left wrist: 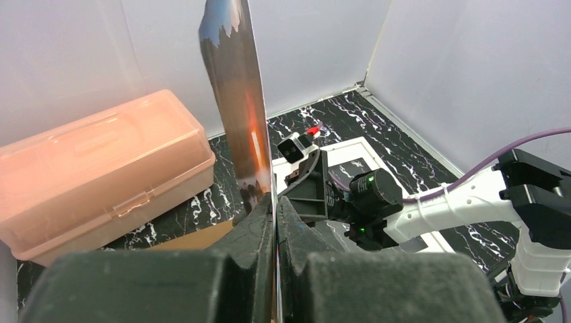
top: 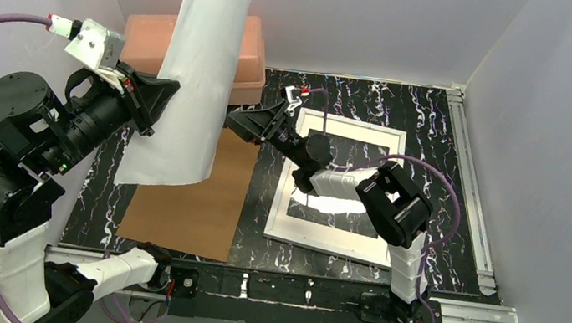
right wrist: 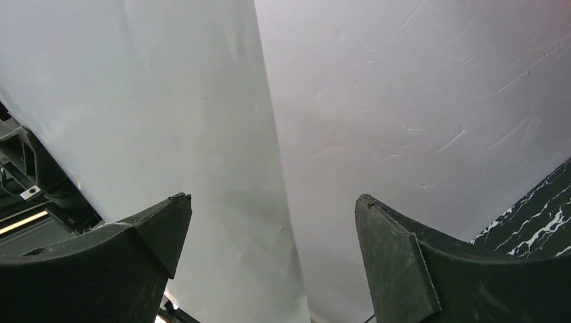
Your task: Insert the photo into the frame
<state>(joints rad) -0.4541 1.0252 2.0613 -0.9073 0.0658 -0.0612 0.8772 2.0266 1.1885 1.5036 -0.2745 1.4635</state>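
Left tool (left wrist: 275,204) pinching photo (top: 194,72), right tool (right wrist: 271,199) spread

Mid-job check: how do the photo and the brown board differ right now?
The photo stands on edge in the air, pinched by the shut left gripper; the board lies flat on the table. The photo is white-backed with a glossy print side; the board is plain brown. The photo bows slightly; the board looks flat. Both are thin rectangular sheets.
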